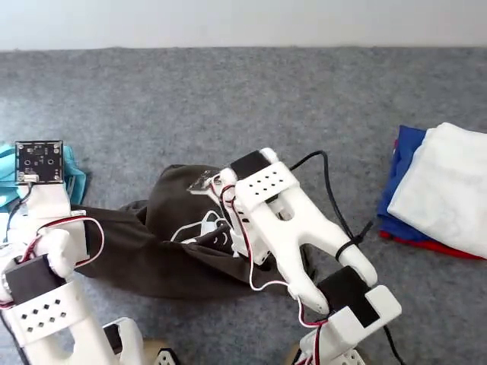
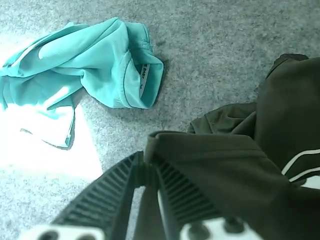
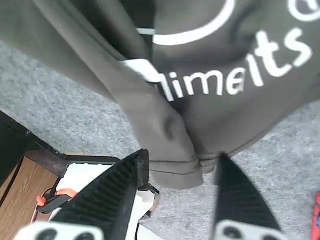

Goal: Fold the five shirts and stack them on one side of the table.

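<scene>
A dark brown shirt (image 1: 163, 243) with white print lies crumpled in the middle of the grey table (image 1: 266, 99). My left gripper (image 2: 147, 167) is shut on this shirt's (image 2: 240, 170) left edge, near the table's left side. My right gripper (image 3: 182, 157) stands open over the shirt's printed part (image 3: 210, 85), and a bunched fold and hem (image 3: 172, 150) lie between its fingers (image 3: 120, 187). In the high view the right gripper (image 1: 211, 228) is low on the shirt's middle. A teal shirt (image 2: 90, 70) lies crumpled under and behind the left gripper.
At the right edge sits a stack: a white folded shirt (image 1: 449, 186) on a blue one (image 1: 399, 179) and a red one (image 1: 434, 245). Grey felt stretches bare across the back. The table's front edge and a wooden floor (image 3: 20, 200) lie close below the right gripper.
</scene>
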Motion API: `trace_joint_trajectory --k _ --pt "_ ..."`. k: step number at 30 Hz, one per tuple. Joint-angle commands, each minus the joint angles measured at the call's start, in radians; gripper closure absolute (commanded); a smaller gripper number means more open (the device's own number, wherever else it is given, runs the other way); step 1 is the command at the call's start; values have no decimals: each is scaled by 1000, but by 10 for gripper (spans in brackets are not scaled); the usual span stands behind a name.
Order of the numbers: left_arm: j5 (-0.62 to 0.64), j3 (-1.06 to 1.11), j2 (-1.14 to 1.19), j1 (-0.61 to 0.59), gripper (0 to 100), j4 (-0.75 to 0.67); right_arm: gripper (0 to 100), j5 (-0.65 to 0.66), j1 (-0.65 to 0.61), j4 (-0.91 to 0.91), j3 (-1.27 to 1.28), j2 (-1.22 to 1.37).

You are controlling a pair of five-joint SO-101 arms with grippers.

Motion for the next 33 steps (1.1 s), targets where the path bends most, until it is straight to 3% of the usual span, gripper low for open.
trace_joint_trajectory --k 1,7,13,28,33 --pt "-3 -10 -9 2 985 -9 857 -11 -15 41 0 -22" --pt "-3 -10 -9 2 985 -9 768 -9 79 41 61 -22" --pt "-3 -7 -9 5 985 -9 764 -8 127 41 61 -31" --pt "-3 -4 -9 3 985 -9 767 -9 28 39 66 150" --pt "-3 -4 -9 2 985 -9 879 -9 -24 44 66 102"
